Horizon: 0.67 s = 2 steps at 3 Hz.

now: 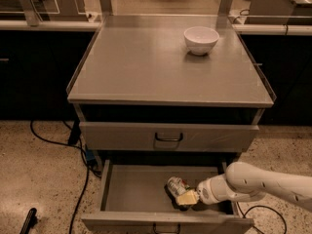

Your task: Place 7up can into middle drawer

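Note:
The 7up can (175, 184), small and silvery with green and red marks, is inside the open middle drawer (134, 191), right of the middle of its grey floor. My gripper (182, 195) reaches into the drawer from the right on a white arm (263, 183) and is right at the can, touching or nearly touching its near side. The part of the can behind the gripper is hidden.
The upper drawer front (117, 136) with its black handle (168, 138) is shut just above the open drawer. A white bowl (201, 39) stands on the cabinet top (141, 62) at the back right. Black cables (48, 141) run over the speckled floor at the left.

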### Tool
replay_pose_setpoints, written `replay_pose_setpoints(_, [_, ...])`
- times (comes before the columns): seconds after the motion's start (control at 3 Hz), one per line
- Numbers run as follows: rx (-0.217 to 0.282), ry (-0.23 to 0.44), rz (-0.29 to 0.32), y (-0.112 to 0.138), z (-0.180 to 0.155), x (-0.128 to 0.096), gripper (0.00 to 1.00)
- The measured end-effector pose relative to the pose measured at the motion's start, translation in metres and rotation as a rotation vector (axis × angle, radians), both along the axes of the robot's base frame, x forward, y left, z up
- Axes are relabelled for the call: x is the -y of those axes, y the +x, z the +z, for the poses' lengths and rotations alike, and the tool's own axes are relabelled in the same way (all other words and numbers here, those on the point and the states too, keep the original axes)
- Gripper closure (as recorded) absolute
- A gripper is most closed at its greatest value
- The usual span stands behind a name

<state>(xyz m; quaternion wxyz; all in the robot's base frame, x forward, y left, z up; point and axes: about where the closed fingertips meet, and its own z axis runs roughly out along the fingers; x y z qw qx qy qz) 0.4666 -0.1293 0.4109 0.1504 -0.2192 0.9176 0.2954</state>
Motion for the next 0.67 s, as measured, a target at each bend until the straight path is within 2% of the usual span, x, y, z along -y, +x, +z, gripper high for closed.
replay_pose_setpoints(0.33, [0.0, 0.0, 0.0, 0.0, -0.0001, -0.0001, 0.0])
replay_pose_setpoints(0.67, [0.0, 0.0, 0.0, 0.0, -0.0001, -0.0001, 0.0])
